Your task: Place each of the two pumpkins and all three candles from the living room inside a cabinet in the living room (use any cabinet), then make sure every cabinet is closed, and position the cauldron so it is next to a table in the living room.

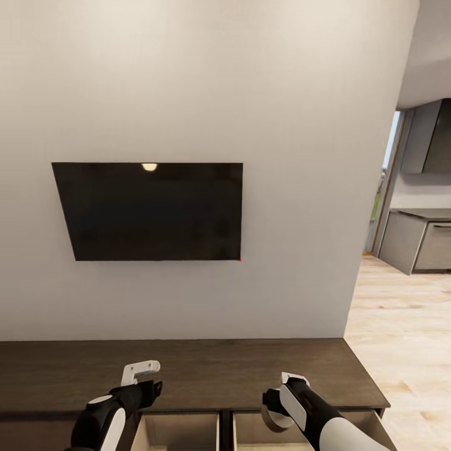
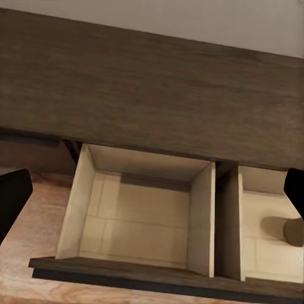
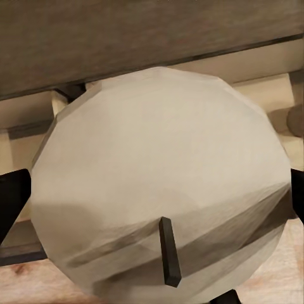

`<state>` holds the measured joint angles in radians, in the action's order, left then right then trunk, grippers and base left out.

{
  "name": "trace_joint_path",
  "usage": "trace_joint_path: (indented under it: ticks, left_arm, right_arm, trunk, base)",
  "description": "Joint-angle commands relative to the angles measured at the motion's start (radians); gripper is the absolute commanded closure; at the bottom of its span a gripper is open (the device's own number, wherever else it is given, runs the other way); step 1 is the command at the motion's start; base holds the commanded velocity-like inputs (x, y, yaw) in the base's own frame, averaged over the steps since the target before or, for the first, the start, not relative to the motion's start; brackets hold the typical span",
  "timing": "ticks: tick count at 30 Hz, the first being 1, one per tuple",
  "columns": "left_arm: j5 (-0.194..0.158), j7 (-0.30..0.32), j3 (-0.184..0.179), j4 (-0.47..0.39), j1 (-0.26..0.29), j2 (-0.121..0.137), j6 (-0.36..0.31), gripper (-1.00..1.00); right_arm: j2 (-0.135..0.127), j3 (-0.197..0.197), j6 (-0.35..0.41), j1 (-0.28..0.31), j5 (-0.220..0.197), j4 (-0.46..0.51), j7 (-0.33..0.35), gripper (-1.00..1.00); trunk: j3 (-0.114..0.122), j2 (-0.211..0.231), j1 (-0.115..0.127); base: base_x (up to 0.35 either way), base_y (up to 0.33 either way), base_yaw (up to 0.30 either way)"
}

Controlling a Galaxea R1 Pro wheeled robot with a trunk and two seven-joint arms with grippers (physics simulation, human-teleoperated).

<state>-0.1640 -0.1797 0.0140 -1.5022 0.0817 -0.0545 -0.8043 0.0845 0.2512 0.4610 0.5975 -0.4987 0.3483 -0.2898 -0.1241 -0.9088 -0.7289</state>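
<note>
The long dark-brown cabinet (image 1: 188, 369) stands against the wall below me, with two of its drawers pulled out. My right gripper (image 1: 275, 414) is shut on a white candle (image 3: 158, 158) with a dark wick (image 3: 168, 250), held over the right drawer (image 1: 260, 436). My left gripper (image 1: 145, 379) is open and empty, hovering over the left drawer (image 2: 142, 215), whose pale beige inside is bare. A small round greyish-brown thing (image 2: 293, 232) lies in the right drawer, cut off by the picture's edge. The pumpkins, the cauldron and the table are out of view.
A black television (image 1: 150, 210) hangs on the white wall above the cabinet. To the right, light wooden floor (image 1: 401, 351) leads past the wall's end to grey kitchen cupboards (image 1: 416, 241).
</note>
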Motion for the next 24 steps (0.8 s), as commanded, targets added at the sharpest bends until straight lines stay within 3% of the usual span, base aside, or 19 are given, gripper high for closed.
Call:
trace_joint_path:
  ticks: [1, 10, 16, 24]
  left_arm:
    - [-0.011, -0.007, 0.001, -0.001, 0.001, -0.001, -0.004, -1.0]
    - [-0.011, -0.007, 0.001, -0.001, 0.001, -0.001, -0.004, -1.0]
    - [-0.012, -0.005, 0.002, -0.002, 0.0, -0.001, -0.004, -1.0]
    - [-0.012, -0.003, 0.001, -0.004, 0.0, -0.001, -0.004, -1.0]
  right_arm:
    - [-0.001, 0.008, 0.005, 0.001, -0.011, 0.002, -0.009, 1.0]
    - [0.002, 0.008, 0.022, 0.001, -0.012, -0.011, -0.013, 1.0]
    - [0.002, 0.005, 0.091, 0.001, -0.012, -0.011, -0.016, 1.0]
    - [0.002, 0.003, 0.101, 0.001, -0.012, -0.011, -0.014, 1.0]
  trunk:
    - [-0.002, -0.001, 0.0]
    - [-0.002, -0.001, 0.0]
    - [-0.002, -0.001, 0.0]
    - [-0.002, -0.001, 0.0]
  base:
    - [0.048, 0.0, 0.0]
    - [0.067, 0.0, 0.0]
    - [0.119, 0.0, 0.0]
    - [0.095, 0.0, 0.0]
